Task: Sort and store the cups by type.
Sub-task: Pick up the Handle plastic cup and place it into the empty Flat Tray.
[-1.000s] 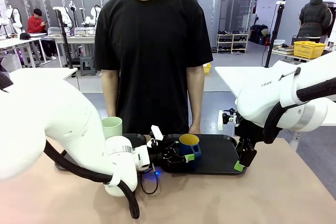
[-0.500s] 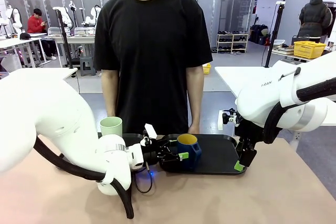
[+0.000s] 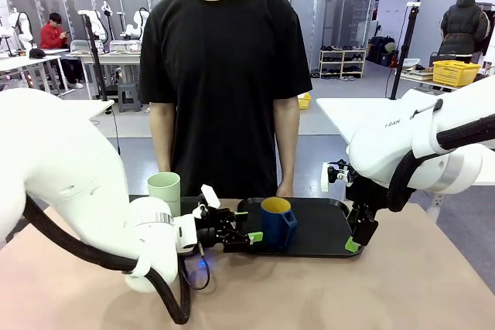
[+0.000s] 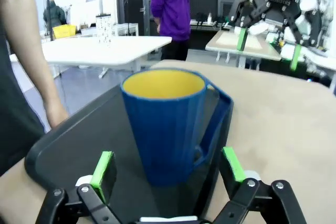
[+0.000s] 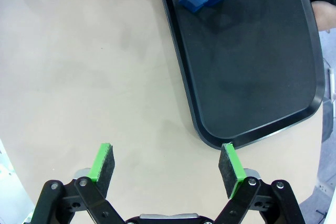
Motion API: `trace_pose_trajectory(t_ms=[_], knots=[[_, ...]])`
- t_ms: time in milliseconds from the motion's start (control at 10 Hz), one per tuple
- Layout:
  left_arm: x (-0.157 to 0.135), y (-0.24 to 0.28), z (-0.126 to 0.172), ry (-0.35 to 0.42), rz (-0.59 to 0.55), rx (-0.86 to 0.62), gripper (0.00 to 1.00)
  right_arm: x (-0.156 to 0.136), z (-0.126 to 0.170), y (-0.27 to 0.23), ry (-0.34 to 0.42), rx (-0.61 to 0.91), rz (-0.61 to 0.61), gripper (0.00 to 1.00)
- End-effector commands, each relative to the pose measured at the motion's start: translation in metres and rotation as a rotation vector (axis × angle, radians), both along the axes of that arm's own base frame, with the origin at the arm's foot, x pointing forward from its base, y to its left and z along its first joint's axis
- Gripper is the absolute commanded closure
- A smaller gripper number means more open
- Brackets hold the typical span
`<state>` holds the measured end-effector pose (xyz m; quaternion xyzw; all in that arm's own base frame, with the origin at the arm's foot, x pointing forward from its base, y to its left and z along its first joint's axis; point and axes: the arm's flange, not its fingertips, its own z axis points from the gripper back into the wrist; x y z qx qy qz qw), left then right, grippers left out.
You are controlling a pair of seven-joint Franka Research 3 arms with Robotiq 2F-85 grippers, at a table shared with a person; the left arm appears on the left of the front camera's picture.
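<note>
Mug handle seen wrist-side; front adds tumbler (upright).

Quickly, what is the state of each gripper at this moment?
Left gripper: open, holding nothing, just short of the blue mug.
Right gripper: open, empty, above the table.

I see the dark blue mug standing upright on the black tray, toward its left end, its yellow inside showing and its handle turned to the right in the front view. The pale mint-green tumbler stands upright too, handleless and taller, off to the left of the mug and apart from it, its base hidden from me.
</note>
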<state>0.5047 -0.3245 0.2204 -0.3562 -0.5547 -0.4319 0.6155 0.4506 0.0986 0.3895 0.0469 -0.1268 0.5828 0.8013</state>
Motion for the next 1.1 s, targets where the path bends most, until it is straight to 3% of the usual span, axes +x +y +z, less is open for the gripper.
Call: trace_pose_trajectory(t_ms=[0,200,600,700,1000], knots=[[-0.054,0.002,0.000,-0.017,0.049,0.135,0.00,-0.003,0.000,-0.003,-0.007,-0.007,0.005,0.00],[-0.069,0.007,0.010,0.023,0.061,0.285,0.00,-0.003,0.000,-0.003,-0.007,-0.007,0.005,0.00],[-0.073,0.013,0.019,-0.005,0.051,0.306,0.00,-0.003,0.000,-0.003,-0.007,-0.007,0.005,0.00],[-0.066,0.002,0.010,0.046,0.061,0.293,0.00,-0.003,0.000,-0.003,-0.007,-0.007,0.005,0.00],[-0.066,0.002,0.010,0.046,0.061,0.293,0.00,-0.003,0.000,-0.003,-0.007,-0.007,0.005,0.00]])
